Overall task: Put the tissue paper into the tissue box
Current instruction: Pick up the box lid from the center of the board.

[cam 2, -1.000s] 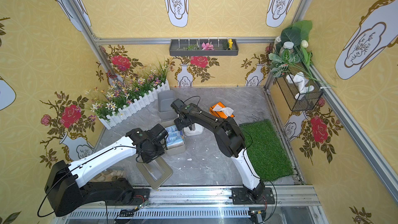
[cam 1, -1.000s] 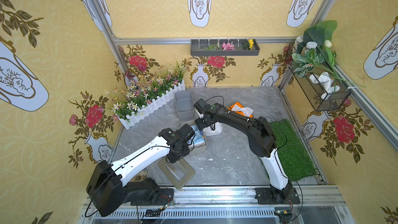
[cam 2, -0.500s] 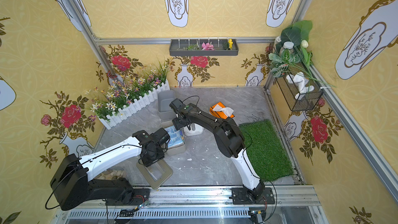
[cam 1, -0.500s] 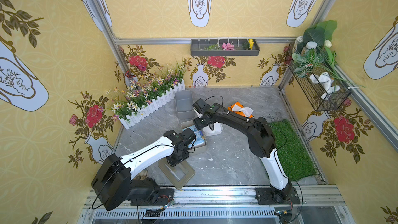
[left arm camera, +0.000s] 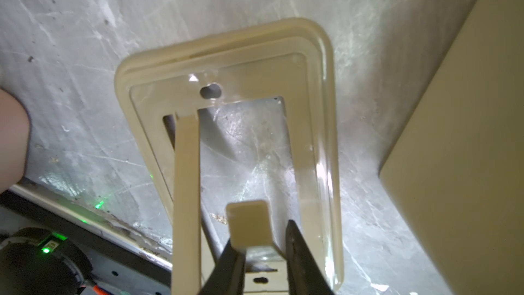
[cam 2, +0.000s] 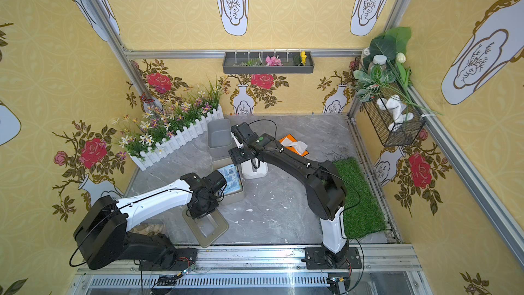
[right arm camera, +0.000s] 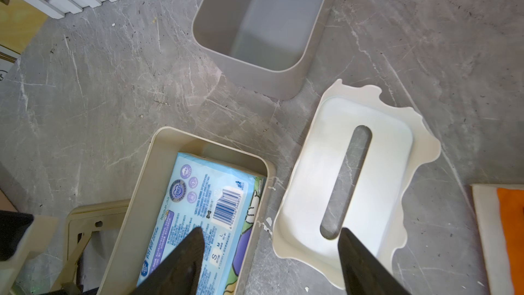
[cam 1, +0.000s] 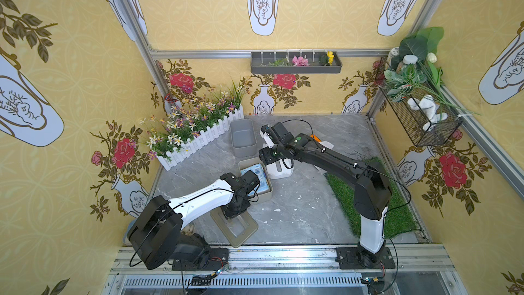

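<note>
Grey, marble-veined desk [cam 1: 300, 211] is enclosed by yellow floral wallpaper. Left of its middle, a blue plastic-wrapped tissue pack [right arm camera: 204, 217] is lodged inside the rounded beige tissue box [right arm camera: 158, 148]. A smooth grey tub [right arm camera: 255, 75] is set behind the box, and a glossy white wavy-edged lid [right arm camera: 382, 166] with an oval slot is placed just beside it. A beige frame lid [left arm camera: 320, 109] is laid near the front edge. One of its short upright posts is pinched by the left gripper [left arm camera: 259, 232]. The right gripper [right arm camera: 270, 229] is spread wide, with nothing grasped.
</note>
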{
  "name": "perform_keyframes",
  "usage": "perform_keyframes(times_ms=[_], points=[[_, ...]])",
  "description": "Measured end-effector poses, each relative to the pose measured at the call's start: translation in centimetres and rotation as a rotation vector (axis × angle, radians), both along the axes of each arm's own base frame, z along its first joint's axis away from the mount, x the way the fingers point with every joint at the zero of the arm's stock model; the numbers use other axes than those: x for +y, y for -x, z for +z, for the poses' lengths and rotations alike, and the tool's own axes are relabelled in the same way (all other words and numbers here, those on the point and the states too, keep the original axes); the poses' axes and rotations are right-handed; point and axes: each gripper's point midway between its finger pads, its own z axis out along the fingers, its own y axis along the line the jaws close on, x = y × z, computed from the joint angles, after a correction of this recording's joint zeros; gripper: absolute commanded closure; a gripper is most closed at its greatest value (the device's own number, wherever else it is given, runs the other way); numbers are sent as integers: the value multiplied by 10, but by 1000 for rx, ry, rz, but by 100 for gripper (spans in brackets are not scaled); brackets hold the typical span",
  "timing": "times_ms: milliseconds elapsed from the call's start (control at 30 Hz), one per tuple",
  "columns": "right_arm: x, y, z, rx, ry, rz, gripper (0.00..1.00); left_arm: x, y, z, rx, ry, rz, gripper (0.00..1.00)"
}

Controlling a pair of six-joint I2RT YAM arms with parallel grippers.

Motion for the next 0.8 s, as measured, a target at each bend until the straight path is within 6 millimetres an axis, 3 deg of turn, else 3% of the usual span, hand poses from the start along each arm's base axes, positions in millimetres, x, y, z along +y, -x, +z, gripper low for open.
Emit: perform_keyframes(times_ms=[300,633,800], points=[[-18,2,-4,14,1,-21,24,3,-3,6,-18,-15,-26,84],[-37,-3,-18,105,-97,-45,24,8,-25,78,-197,-6,-19,86],[-34,-6,-17,157,-200,-34,25,14,-27,105,-240,-23,-16,86]])
